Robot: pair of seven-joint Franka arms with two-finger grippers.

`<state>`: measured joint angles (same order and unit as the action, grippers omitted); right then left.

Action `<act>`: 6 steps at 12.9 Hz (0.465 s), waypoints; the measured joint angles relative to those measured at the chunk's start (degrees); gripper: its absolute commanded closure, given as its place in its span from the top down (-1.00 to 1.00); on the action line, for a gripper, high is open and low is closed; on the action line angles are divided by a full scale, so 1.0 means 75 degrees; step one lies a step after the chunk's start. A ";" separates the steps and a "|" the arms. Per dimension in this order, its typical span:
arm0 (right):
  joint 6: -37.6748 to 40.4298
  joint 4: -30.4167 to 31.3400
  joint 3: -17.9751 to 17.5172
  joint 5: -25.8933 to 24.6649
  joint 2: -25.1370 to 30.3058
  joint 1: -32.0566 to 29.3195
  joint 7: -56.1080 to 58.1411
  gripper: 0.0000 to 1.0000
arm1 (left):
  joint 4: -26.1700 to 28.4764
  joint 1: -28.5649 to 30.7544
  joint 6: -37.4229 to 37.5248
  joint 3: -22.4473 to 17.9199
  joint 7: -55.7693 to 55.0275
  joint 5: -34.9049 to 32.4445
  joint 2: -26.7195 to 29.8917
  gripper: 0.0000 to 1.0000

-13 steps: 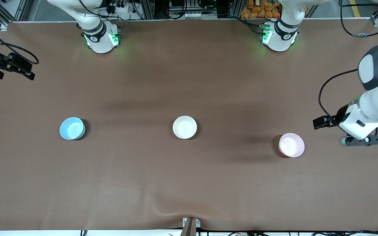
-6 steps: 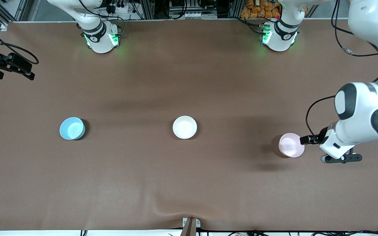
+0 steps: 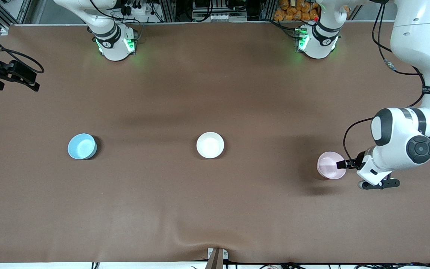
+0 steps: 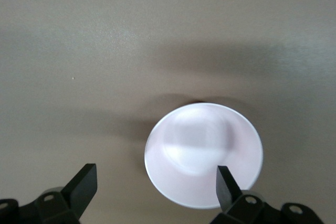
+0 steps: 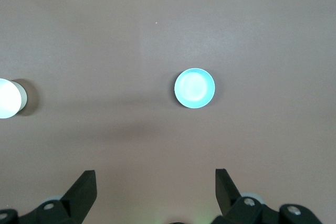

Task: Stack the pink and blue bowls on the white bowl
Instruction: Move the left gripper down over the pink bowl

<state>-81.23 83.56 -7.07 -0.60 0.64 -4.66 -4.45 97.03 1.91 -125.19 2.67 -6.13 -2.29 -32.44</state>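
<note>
- Left wrist view: left gripper (image 4: 155,182) has its two fingers spread wide, nothing between them; one fingertip (image 4: 224,182) sits over the rim of the pink bowl (image 4: 203,153), the other over bare worktop (image 4: 79,51).
- Front view, left gripper (image 3: 343,163): its tips are at the rim of the pink bowl (image 3: 330,165) on the side toward the left arm's end of the worktop. Whether they touch the rim cannot be told.
- Pink bowl: upright, mouth up, on the brown worktop (image 3: 215,209) toward the left arm's end, slightly nearer the front edge than the other two bowls.
- Right wrist view: right gripper (image 5: 156,187) has its fingers spread wide and holds nothing. It looks down from high up on the blue bowl (image 5: 194,88) and on part of the white bowl (image 5: 9,98).
- Front view, right arm: waits up at the worktop's edge at its own end; its gripper is clearly seen here.
- White bowl (image 3: 210,145): upright, about midway along the worktop, nothing in it.
- Blue bowl (image 3: 82,146): upright, toward the right arm's end, well apart from the white bowl.
</note>
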 measured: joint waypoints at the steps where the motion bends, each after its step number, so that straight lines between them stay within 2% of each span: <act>1: 0.0000 0.0000 0.0000 0.0000 0.0000 -0.0001 0.0000 1.00 | 0.0139 0.0036 -0.0151 0.0000 0.0089 0.0000 -0.0006 1.00; 3: 0.0000 0.0000 0.0000 0.0000 0.0000 -0.0001 0.0000 1.00 | 0.0288 0.0084 -0.0269 0.0000 0.0179 0.0000 -0.0007 1.00; 6: 0.0000 0.0000 0.0000 0.0000 0.0000 -0.0001 0.0000 1.00 | 0.0364 0.0099 -0.0348 0.0002 0.0202 0.0000 -0.0047 0.70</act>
<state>-81.23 83.56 -7.07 -0.59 0.64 -4.67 -4.45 99.76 2.66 -127.81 2.68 -4.61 -2.29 -32.79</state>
